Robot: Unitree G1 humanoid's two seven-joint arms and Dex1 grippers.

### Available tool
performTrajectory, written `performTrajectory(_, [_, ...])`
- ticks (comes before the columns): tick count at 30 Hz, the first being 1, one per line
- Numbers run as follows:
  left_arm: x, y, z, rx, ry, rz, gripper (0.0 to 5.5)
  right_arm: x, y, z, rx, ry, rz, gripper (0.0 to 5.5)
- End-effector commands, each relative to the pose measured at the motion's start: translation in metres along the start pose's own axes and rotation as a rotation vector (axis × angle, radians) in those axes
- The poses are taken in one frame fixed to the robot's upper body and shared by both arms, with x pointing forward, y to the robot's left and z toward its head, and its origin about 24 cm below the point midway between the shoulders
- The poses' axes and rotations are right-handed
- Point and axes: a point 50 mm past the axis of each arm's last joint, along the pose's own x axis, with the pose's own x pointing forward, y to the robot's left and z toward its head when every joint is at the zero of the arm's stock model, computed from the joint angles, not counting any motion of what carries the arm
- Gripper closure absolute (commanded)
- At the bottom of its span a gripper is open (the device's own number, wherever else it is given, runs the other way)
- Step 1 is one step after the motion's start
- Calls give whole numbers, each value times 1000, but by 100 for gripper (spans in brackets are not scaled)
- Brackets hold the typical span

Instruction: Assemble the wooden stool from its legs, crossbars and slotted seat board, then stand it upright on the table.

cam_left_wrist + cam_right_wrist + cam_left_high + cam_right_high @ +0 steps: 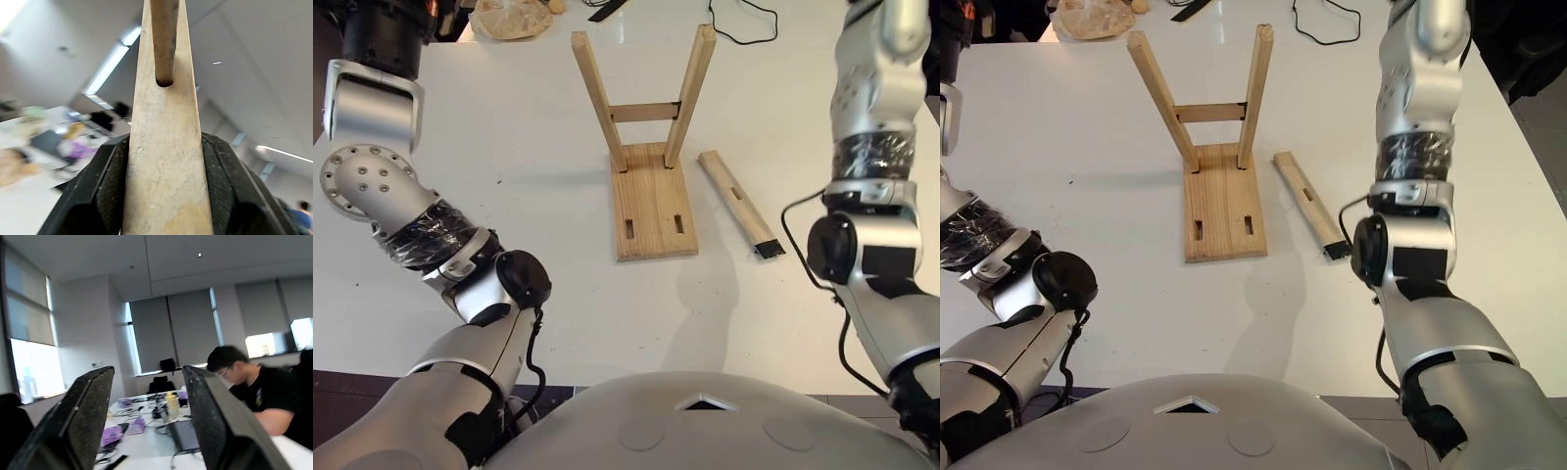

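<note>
The slotted seat board (pixel 654 211) lies flat at the table's middle. Two legs (pixel 597 98) (pixel 690 93) rise from its far end, joined by a crossbar (pixel 644 112). Its near pair of slots is bare. A loose leg (pixel 737 201) lies on the table just right of the board. In the left wrist view my left gripper (pixel 165 147) is shut on another wooden leg (pixel 164 112), held up in the air, with a crossbar stuck in its slot. My right gripper (pixel 146 377) is raised too and stands open with nothing between its fingers.
A crumpled bag (pixel 512 17) and a black cable (pixel 744 24) lie at the white table's (pixel 489 147) far edge. Both forearms rise steeply at the table's left and right sides. Bare table surrounds the board.
</note>
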Motion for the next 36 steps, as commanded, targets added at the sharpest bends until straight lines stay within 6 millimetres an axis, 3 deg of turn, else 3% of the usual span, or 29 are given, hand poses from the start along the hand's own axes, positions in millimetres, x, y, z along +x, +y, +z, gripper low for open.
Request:
performTrajectory(1, [-17,-49,-10,35,165,-490,349,-23,52,-14,483,194,545,293])
performTrajectory(4, [-28,-55,-20,5,285,-623,349,-55,75,-6,492,314,960,293])
performTrajectory(8, [-46,-57,-34,10,438,-722,349,-82,74,9,588,378,1248,256])
performTrajectory(11, [-55,-57,-42,21,509,-762,349,-88,69,14,623,411,1312,225])
performTrajectory(22, [-65,-59,-60,53,613,-844,349,-104,67,19,625,462,1448,225])
performTrajectory(31, [-71,-63,-70,53,660,-868,349,-108,73,8,562,491,1455,225])
performTrajectory(36, [-71,-64,-73,55,670,-878,349,-110,73,7,559,475,1453,297])
